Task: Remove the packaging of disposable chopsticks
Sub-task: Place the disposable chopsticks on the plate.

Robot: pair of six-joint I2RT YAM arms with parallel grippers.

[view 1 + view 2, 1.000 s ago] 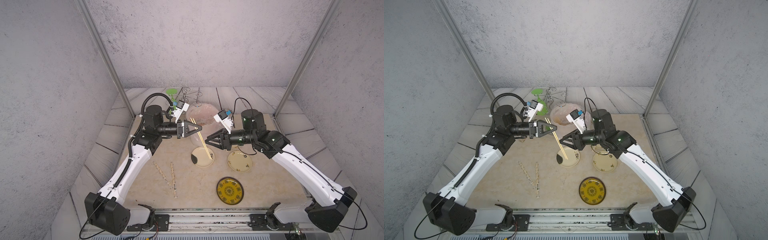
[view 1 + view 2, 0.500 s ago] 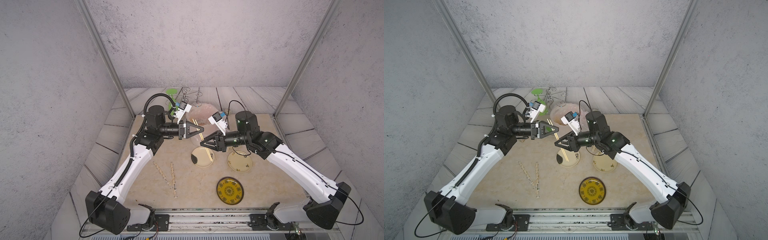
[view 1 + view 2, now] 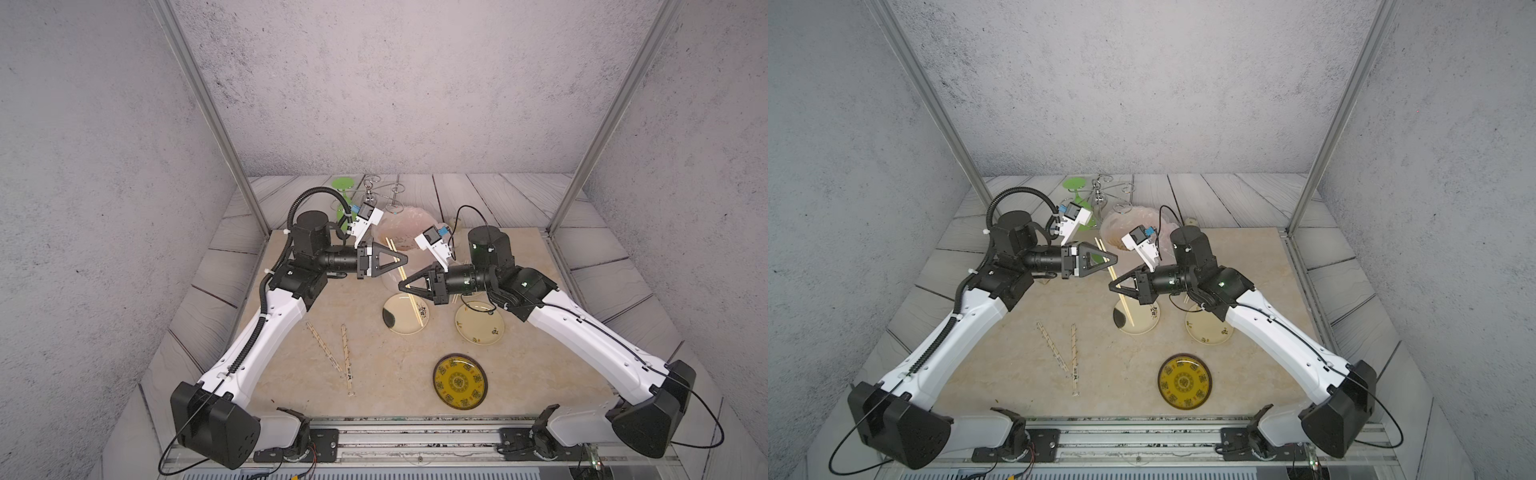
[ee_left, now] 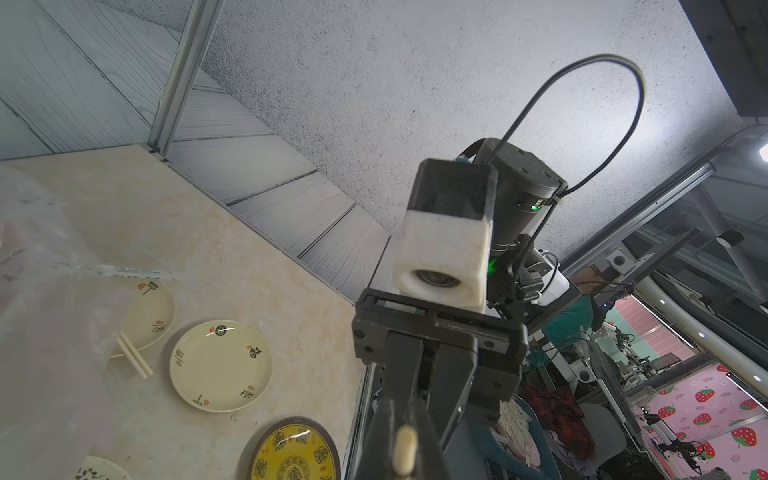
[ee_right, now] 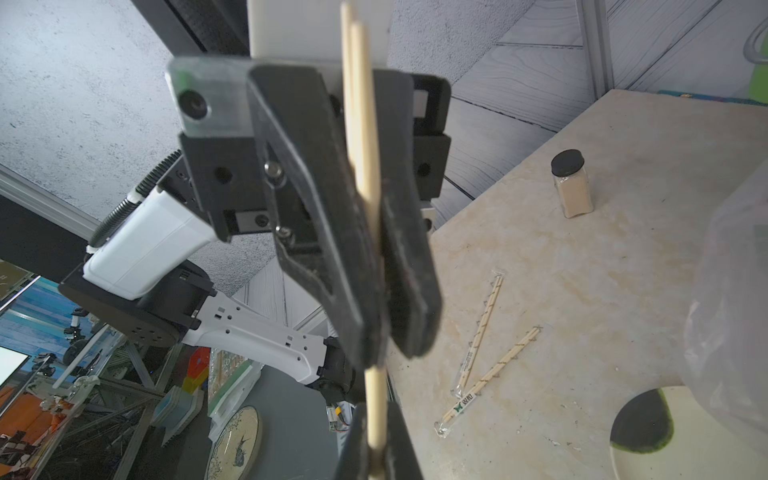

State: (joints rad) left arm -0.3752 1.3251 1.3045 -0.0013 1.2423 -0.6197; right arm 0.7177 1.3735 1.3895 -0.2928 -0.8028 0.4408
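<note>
- Both arms meet above the middle of the bench (image 3: 376,399), and a bare pair of chopsticks (image 3: 417,311) slants between them. I see no wrapper on this pair.
- The left claw (image 3: 404,260) is clamped on the sticks in their upper half. The right wrist view shows its two dark fingers (image 5: 332,249) pressed on the wood.
- The right claw (image 3: 401,286) is closed on the same pair just below the left claw. Its own fingers are cut off at the edge of the right wrist view, so little of that grip shows there.
- The lower end of the sticks hangs over a cream plate (image 3: 397,328) with a dark patch. I cannot tell whether it touches the plate.
- Two sleeves (image 3: 324,347) with dark print, sticks inside, lie on the left half of the bench. They are toward the edge where the arms are mounted and well clear of both claws. In both top views their near ends almost meet (image 3: 1074,359).
- A crinkly pinkish bag (image 3: 405,230) sits toward the far edge, behind the claws, and blurs whatever lies under it.
- In the left wrist view a clear printed strip (image 4: 124,271) shows beside the bag. I cannot tell whether it is an empty sleeve.
- Another bare pair (image 4: 135,359) pokes out from under the bag, the rest hidden.
</note>
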